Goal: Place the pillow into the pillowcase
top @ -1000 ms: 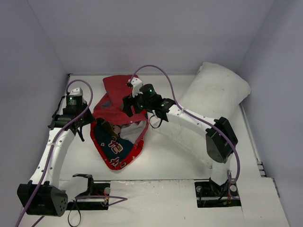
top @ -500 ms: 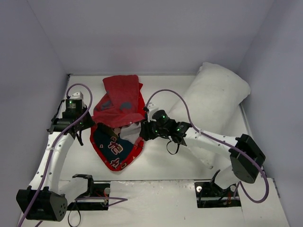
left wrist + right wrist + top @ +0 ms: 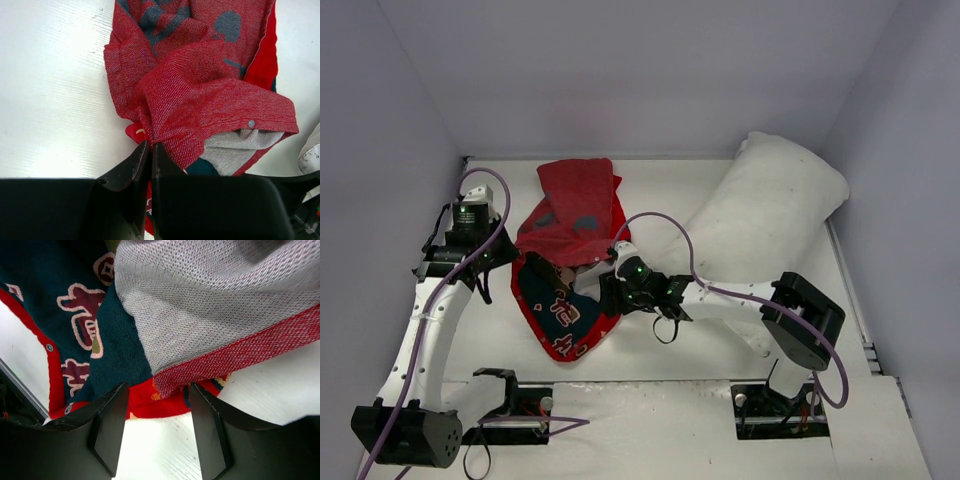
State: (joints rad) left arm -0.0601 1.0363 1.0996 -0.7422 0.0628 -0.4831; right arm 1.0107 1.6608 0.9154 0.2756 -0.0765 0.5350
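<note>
The left hand [image 3: 150,146] is clenched on a fold of the pillowcase [image 3: 200,85]. Only the left wrist view shows this: the two dark fingers meet tip to tip with red cloth bunched at their point. It also shows a small metal snap [image 3: 251,123] on the hem at 3 o'clock of the grip, and pale grey lining under that hem. From above, the left hand [image 3: 505,258] sits at the 9 o'clock edge of the cloth heap.

The right hand [image 3: 157,386] is released, its fingers [image 3: 107,430] standing apart. The right wrist view shows a red hem hanging down between them, with the white worktop [image 3: 165,450] below. Past the hem lie grey-white woven lining and a dark teal panel with maroon and cream motifs, and there is a snap [image 3: 49,347] on the red border at 9 o'clock. From above, the right hand [image 3: 610,290] is at the 4 o'clock edge of the pillowcase [image 3: 570,230].

The top view alone shows the whole layout. The pillowcase lies crumpled left of centre on the worktop [image 3: 670,340], plain red toward 12 o'clock and gaping onto the teal print toward 6 o'clock. The pillow [image 3: 770,215], white and puffy, leans in the 2 o'clock corner, outside the pillowcase and apart from it.
</note>
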